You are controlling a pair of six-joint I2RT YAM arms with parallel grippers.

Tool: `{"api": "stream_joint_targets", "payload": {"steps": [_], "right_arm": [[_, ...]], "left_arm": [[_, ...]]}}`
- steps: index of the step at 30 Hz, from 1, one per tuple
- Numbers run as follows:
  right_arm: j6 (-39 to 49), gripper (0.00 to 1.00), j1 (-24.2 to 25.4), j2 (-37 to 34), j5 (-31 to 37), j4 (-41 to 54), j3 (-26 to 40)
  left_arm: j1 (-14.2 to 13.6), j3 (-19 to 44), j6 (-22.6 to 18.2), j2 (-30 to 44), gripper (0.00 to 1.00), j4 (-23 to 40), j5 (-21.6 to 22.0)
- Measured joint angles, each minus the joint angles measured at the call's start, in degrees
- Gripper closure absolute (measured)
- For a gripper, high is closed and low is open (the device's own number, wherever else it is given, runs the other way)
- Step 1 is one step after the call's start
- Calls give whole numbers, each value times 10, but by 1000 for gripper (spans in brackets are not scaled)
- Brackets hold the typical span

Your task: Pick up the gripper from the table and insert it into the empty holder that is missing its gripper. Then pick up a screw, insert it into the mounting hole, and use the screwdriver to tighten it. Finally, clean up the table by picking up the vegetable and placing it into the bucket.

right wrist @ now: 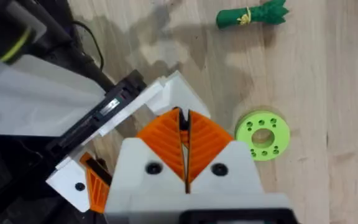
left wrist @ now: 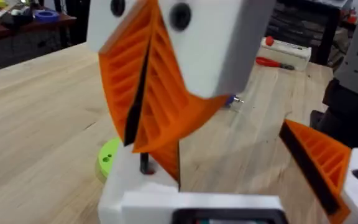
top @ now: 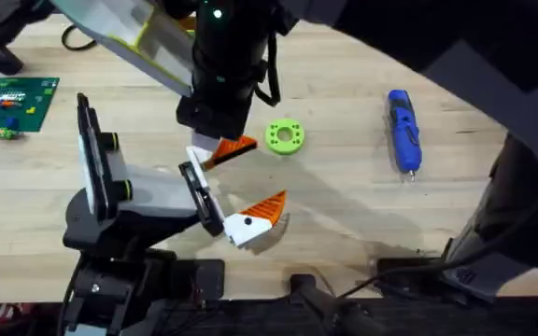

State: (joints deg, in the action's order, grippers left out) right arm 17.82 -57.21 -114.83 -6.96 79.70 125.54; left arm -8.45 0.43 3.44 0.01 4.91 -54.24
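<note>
The right gripper [top: 215, 140] reaches to the tabletop's [top: 344, 205] middle, fingers [right wrist: 166, 134] pressed together on a small black screw over the hole in the white base of the small orange ribbed wedge. The wedge's base meets the far end of the black jaw bracket [top: 197, 191] on the left gripper [top: 227, 191], whose fingers are spread, gripping nothing. A twin orange finger with a dotted white base [top: 261, 213] sits at the bracket's near end. A green ring [top: 285, 136] lies just right of the wedge, and the blue pen-shaped screwdriver [top: 403, 129] lies well to the right.
</note>
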Motion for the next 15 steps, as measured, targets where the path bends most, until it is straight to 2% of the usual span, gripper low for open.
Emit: {"api": "stream_joint_targets", "payload": {"steps": [15], "right_arm": [[0, 998, 0, 0, -14, -2, 1]], "left_arm": [[0, 0, 0, 0, 14, 0, 0]]}}
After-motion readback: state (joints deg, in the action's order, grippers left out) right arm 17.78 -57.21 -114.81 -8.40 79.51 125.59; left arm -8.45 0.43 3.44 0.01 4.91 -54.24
